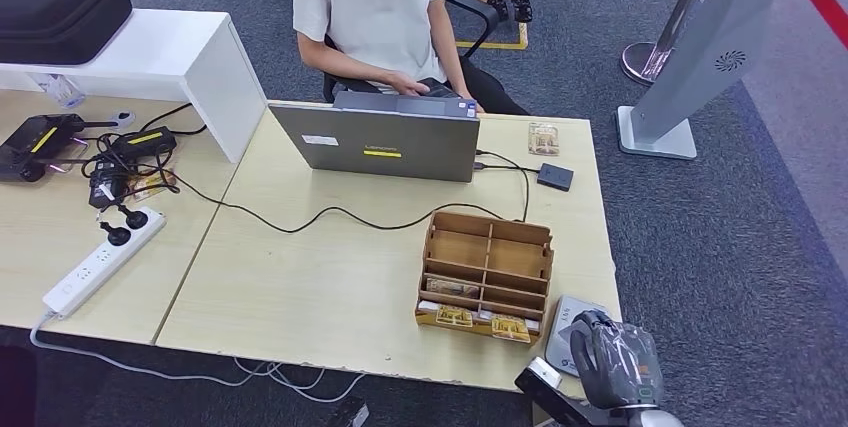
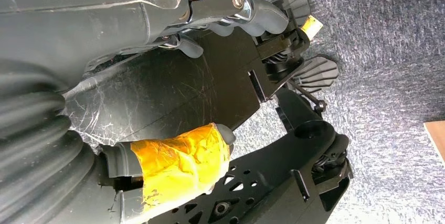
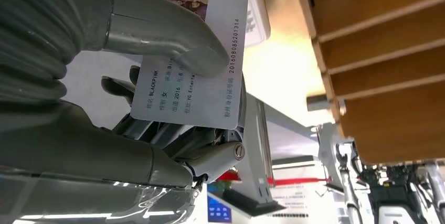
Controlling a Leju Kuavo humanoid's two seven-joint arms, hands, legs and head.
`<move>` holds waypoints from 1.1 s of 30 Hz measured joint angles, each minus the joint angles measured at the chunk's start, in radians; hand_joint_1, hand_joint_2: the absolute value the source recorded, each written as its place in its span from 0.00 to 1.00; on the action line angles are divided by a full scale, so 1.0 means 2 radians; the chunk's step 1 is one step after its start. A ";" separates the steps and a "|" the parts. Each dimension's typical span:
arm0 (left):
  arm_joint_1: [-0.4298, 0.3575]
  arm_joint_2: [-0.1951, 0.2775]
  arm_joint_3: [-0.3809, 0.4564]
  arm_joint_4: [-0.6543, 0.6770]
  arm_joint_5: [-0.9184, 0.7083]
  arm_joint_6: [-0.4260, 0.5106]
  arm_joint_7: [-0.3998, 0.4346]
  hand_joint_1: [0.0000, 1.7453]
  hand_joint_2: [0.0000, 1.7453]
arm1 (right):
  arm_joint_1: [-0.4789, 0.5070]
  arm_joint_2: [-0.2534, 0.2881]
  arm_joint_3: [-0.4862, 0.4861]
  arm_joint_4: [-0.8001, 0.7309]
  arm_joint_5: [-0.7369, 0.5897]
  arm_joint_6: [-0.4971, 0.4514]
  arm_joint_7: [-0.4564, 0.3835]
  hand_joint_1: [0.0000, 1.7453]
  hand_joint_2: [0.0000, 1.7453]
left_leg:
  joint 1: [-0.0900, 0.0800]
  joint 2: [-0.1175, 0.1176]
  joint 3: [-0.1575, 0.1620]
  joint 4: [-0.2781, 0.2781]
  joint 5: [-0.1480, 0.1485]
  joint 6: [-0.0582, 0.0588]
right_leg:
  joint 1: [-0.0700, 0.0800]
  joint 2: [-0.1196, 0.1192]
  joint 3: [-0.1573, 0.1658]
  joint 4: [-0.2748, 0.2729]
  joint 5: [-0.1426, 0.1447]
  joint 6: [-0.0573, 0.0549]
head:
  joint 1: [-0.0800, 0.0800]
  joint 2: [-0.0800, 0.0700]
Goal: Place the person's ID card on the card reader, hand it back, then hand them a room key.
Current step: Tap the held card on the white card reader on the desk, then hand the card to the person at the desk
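Nearest me, at the near right corner of the table [image 1: 300, 297], I see my right hand [image 1: 615, 357] over the grey card reader [image 1: 562, 332]; the wrist camera shows its thumb [image 3: 173, 40] pressing the ID card [image 3: 194, 77] against the fingers behind it, so the card is pinched in that hand, printed face toward the camera. My left hand [image 2: 199, 77] hangs above grey carpet, its thumb wrapped in yellow tape [image 2: 178, 163] and its fingers [image 2: 246, 11] curled loosely with nothing in them. Just left of the reader and a little farther stands the wooden organizer [image 1: 487, 272], with room key cards [image 1: 472, 319] lined up in its near slots. Farther back a black cable [image 1: 330, 215] crosses the table to the open laptop [image 1: 385, 142], and a small black box [image 1: 555, 176] lies to its right. On the left sit a white power strip [image 1: 100, 259] and a tangle of chargers [image 1: 125, 162]. Beyond the laptop a person [image 1: 370, 7] in a pale shirt sits with a hand at the keyboard.
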 joint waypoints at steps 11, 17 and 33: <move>-0.002 0.002 -0.012 0.000 -0.004 -0.001 0.000 0.00 1.00 | -0.045 0.019 0.020 0.034 0.010 -0.012 -0.005 1.00 1.00 | 0.000 0.001 0.000 0.000 0.000 0.000 | 0.000 0.001 0.000 0.000 0.000 0.000 | 0.000 0.000; -0.003 0.006 -0.024 0.000 -0.008 -0.004 0.001 0.00 1.00 | -0.112 0.020 0.045 -0.006 0.017 0.001 0.000 1.00 1.00 | 0.000 0.003 0.000 0.000 0.001 0.000 | 0.000 0.003 0.000 0.001 0.001 0.000 | 0.000 0.000; -0.007 0.010 -0.042 0.000 -0.008 -0.004 0.004 0.00 1.00 | -0.257 0.020 0.088 -0.077 0.023 0.036 0.039 1.00 1.00 | 0.000 0.003 0.000 0.000 0.002 0.000 | 0.000 0.003 -0.001 0.001 0.002 -0.001 | 0.000 0.000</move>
